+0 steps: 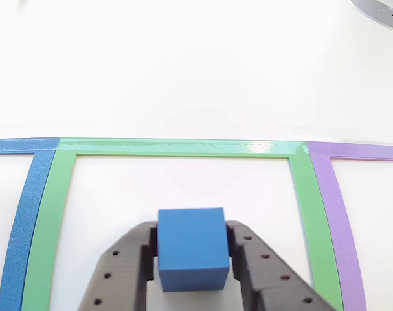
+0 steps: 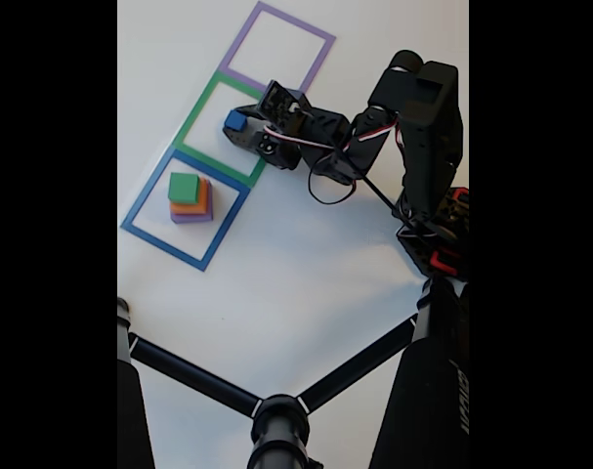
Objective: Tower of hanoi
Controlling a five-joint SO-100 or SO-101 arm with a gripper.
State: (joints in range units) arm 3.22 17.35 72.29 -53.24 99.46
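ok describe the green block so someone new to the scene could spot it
In the fixed view, find the row of three square outlines and take the blue outline. A small stack sits inside it; the green block tops it, above the orange block and purple block.

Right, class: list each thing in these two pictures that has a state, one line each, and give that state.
blue cube: gripped between the jaws, over the green square outline.
gripper: shut on the blue cube.
green block: top of the stack, uncovered.
orange block: stacked under the green block.
purple block: bottom of the stack, inside the blue square outline.
purple square outline: nothing inside.
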